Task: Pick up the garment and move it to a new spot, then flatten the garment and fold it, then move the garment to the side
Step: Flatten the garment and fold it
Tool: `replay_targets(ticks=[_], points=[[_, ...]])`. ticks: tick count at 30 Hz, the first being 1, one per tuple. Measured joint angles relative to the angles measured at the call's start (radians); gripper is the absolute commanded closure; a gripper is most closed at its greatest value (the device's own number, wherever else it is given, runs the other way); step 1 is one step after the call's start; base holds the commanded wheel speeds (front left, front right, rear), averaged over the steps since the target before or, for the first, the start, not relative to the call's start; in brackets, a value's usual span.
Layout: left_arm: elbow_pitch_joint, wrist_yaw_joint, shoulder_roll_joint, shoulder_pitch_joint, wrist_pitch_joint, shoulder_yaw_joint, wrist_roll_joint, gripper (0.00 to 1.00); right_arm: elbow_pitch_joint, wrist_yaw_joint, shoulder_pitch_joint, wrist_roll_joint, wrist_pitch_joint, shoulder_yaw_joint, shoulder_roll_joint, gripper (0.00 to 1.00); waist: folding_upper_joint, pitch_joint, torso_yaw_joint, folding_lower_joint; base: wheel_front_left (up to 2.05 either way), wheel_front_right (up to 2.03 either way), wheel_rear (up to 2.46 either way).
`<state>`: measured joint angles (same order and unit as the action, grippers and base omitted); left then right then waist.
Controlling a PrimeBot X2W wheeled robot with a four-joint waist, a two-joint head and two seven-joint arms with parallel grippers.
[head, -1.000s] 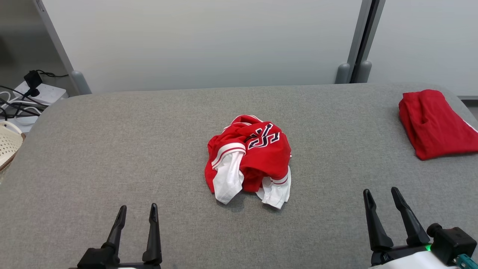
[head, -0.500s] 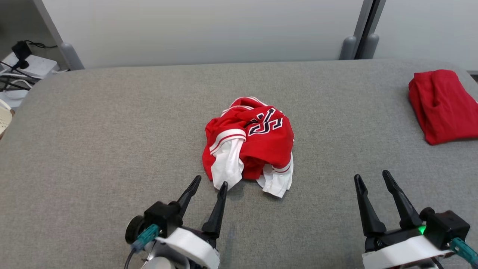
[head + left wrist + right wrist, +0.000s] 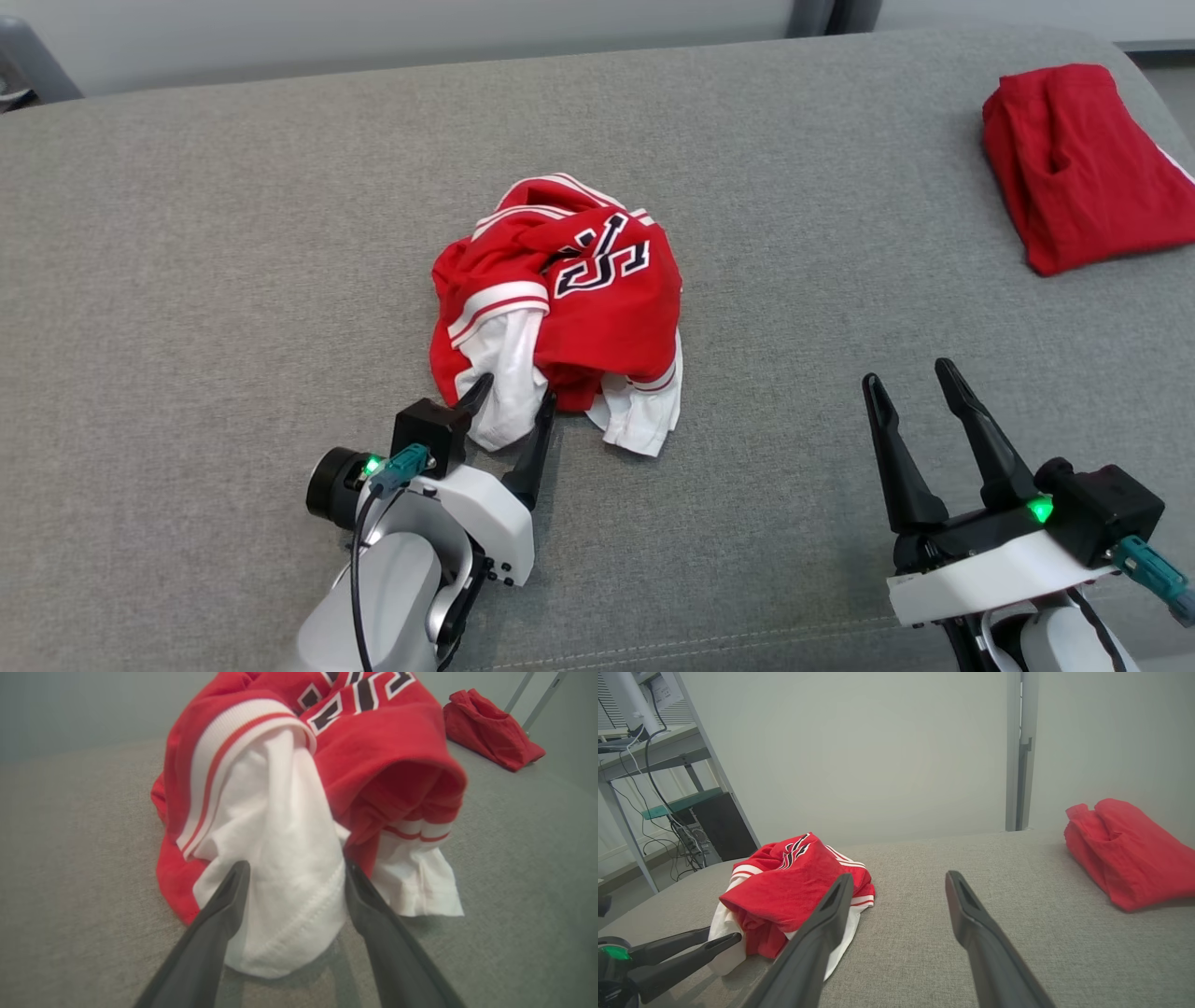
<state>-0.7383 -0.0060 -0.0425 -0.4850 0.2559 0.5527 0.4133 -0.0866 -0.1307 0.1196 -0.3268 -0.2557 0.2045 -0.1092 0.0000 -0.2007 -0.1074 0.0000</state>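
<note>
A broad grey cloth-covered counter [image 3: 187, 280] takes up most of what's in front of me. Near its middle lies the garment [image 3: 597, 308], a red jersey with white trim and dark lettering, crumpled in a heap with two white sleeves spilling out on the robot's side. Off at the far right corner sits a folded red cloth [image 3: 1074, 168], well apart from the heap.

The left hand [image 3: 516, 390] is right at the garment's near edge, its jaws wide. In the left wrist view, its two dark fingers [image 3: 219, 924] stand either side of the end of one white sleeve [image 3: 280, 858], not closed on it. The right hand [image 3: 906, 371] hangs over bare counter, well to the right of the garment, jaws wide and holding nothing.
</note>
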Motion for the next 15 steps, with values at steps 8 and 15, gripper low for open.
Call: replay_targets(ticks=[8, 15], points=[[0.049, -0.005, 0.002, -0.060, 0.000, -0.034, 0.016, 1.00, -0.016, 0.000, 0.016, -0.018, 0.000, 0.029, -0.005, 0.00, 0.0000, -0.008, -0.036, 0.0000, 0.00, 0.00, 0.00], [0.168, -0.055, 0.003, -0.117, 0.000, -0.007, 0.098, 1.00, -0.114, 0.000, 0.016, -0.074, 0.000, 0.189, -0.016, 0.00, 0.0000, 0.029, -0.021, 0.0000, 0.00, 0.00, 0.00]])
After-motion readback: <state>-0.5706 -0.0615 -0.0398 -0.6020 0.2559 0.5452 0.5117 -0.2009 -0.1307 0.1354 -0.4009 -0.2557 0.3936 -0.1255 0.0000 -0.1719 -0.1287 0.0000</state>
